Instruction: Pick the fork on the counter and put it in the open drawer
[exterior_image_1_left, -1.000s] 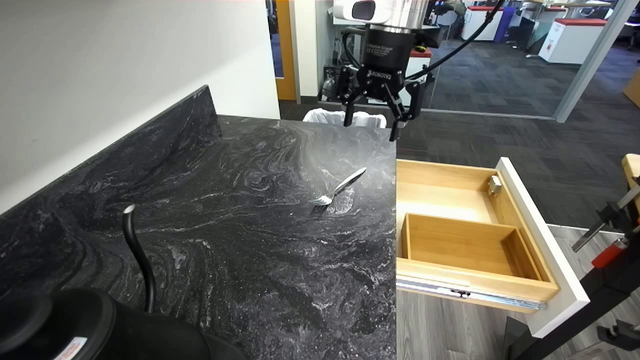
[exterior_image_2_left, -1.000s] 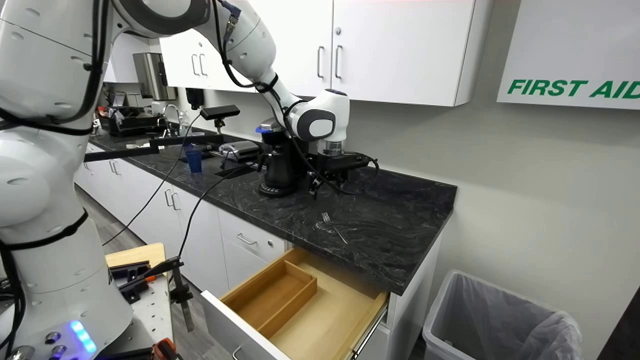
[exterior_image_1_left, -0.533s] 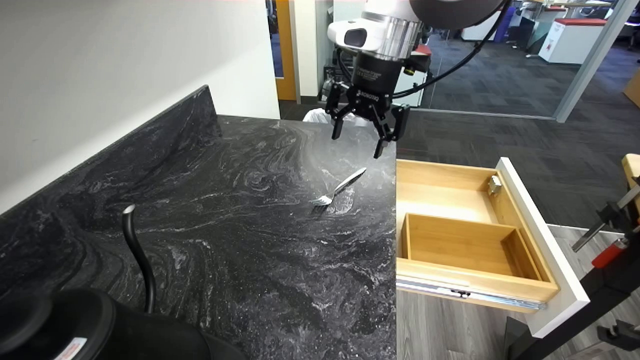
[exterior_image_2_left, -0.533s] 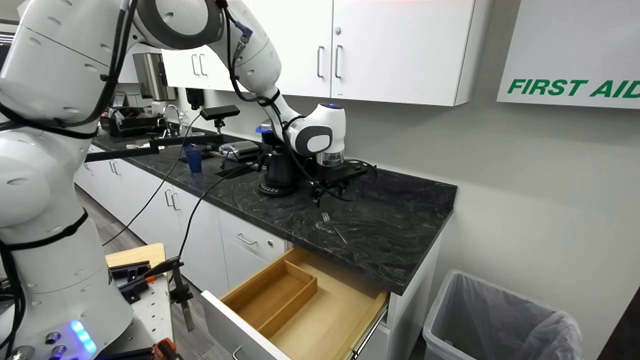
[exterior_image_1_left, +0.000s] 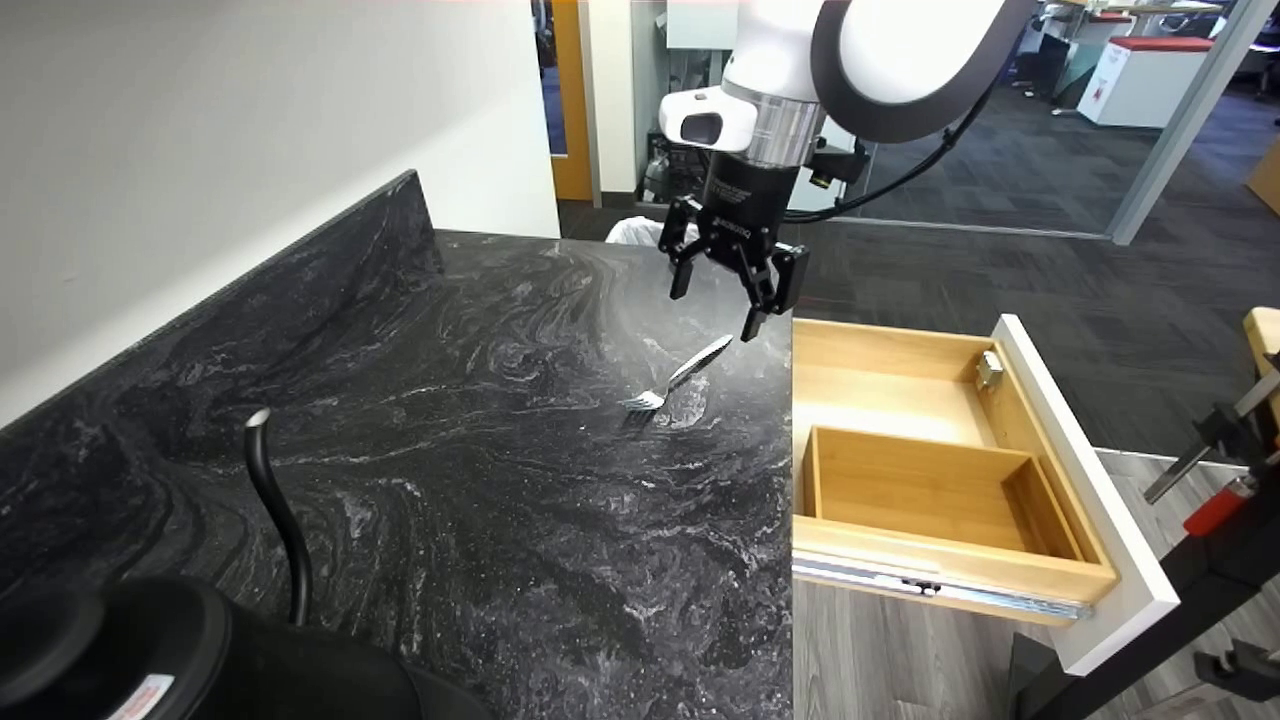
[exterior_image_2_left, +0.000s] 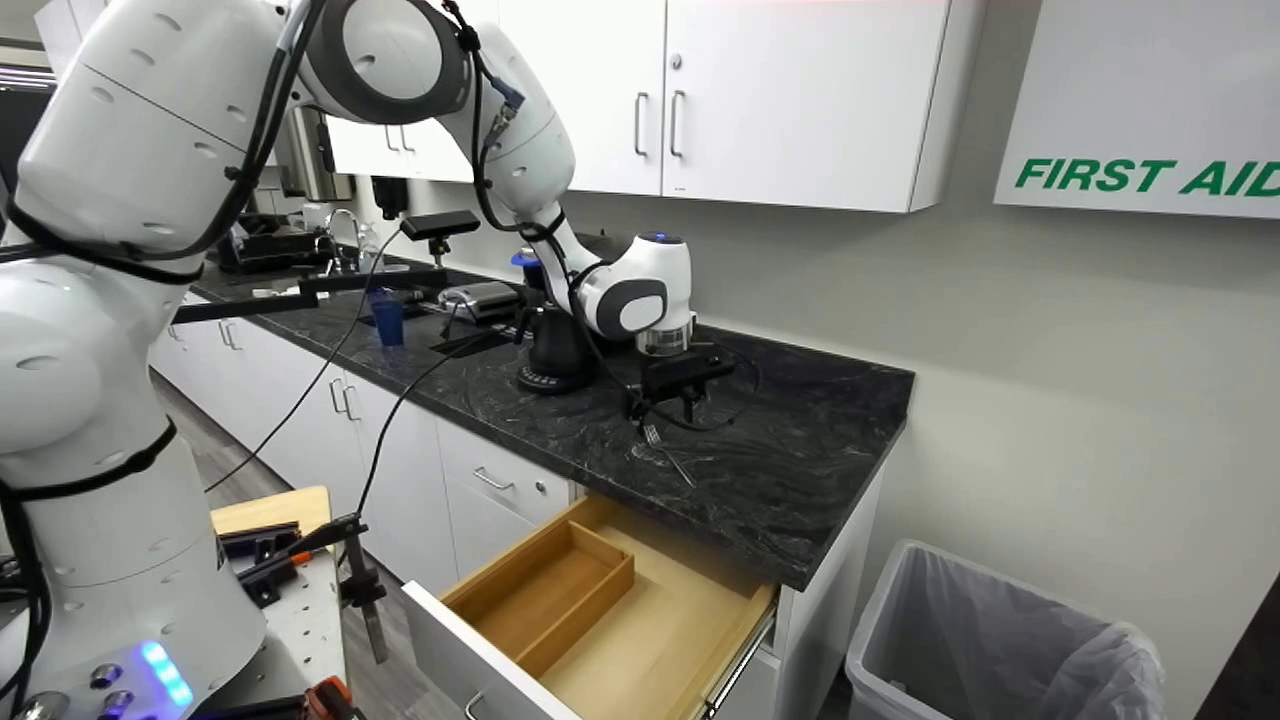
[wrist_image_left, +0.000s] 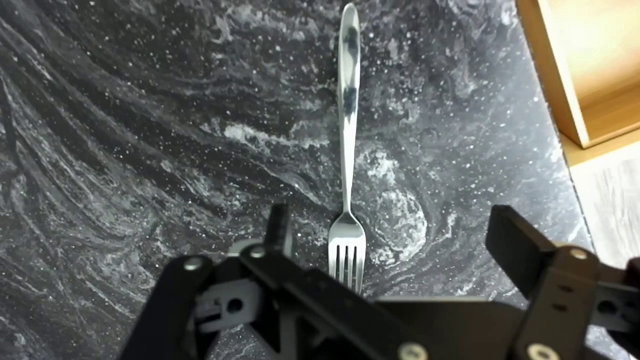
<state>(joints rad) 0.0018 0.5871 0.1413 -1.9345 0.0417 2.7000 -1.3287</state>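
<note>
Fork (wrist_image_left: 349, 125), slim and of shiny silvery metal, its thin handle widening toward the end, lies flat below the hand (wrist_image_left: 387, 227), a black two-fingered Robotiq gripper, on the large dark grey-black marble-patterned stone counter (exterior_image_1_left: 500, 500) with whitish veins. The hand is released: its black fingers (wrist_image_left: 515, 250) stand spread wide, both clear of the metal. Seen from the wrist, the fork runs between them, nearer to one finger than to the other; its tines point back toward the hand's base, their ends partly covered by the black linkage (wrist_image_left: 330, 305), and its handle reaches ahead past the fingertips. How high the hand hangs over the stone I cannot tell exactly.

Beside the hand, past the counter's edge and lower than its top, the shallow rectangular light-wood drawer (exterior_image_2_left: 690, 620) with a white front is pulled out, with a smaller light-wood compartment (exterior_image_2_left: 585, 612) inside it. Above the hand bends the white robot arm (exterior_image_2_left: 520, 140) with grey joint rings. In an exterior view, well apart from the hand, a dark curved upright rod (exterior_image_1_left: 280, 510) rises beside a rounded black object (exterior_image_1_left: 300, 660). A pale bin (exterior_image_2_left: 880, 685) with a translucent liner stands beyond the counter's end, lower than the hand.
</note>
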